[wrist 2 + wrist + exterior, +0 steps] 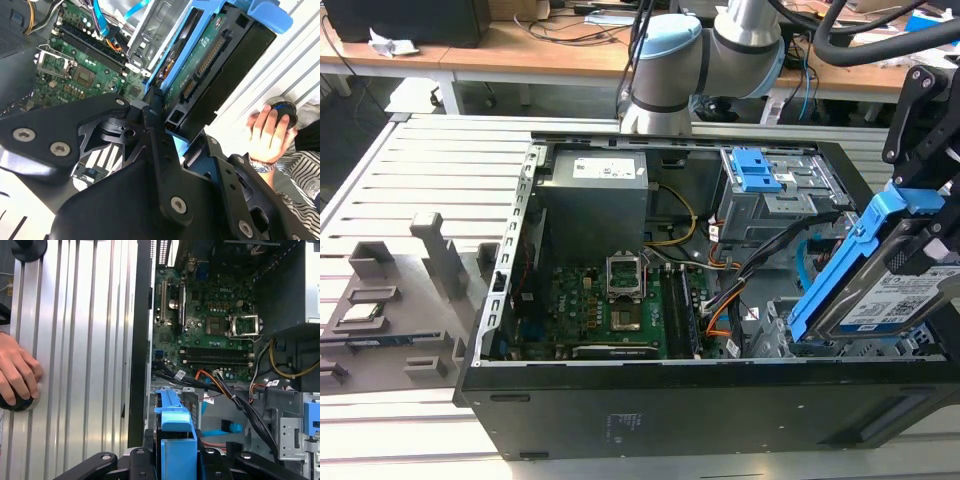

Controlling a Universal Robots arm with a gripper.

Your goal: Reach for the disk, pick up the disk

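Disk (885, 300) sits tilted above the open computer case (620, 400), clamped by your gripper (167, 127), and could slip onto the cables (760, 265) if the hold is uneven.

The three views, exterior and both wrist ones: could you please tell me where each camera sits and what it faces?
Exterior view: off the arm, above the open computer case, facing the motherboard; the arm's elbow and the gripper on the disk show.
Second wrist view: on the arm, looking past the gripper along the disk; a person's hand.
First wrist view: on the arm, looking over the disk's carrier into the case; a hand.
Both wrist views share disk, motherboard and hand.
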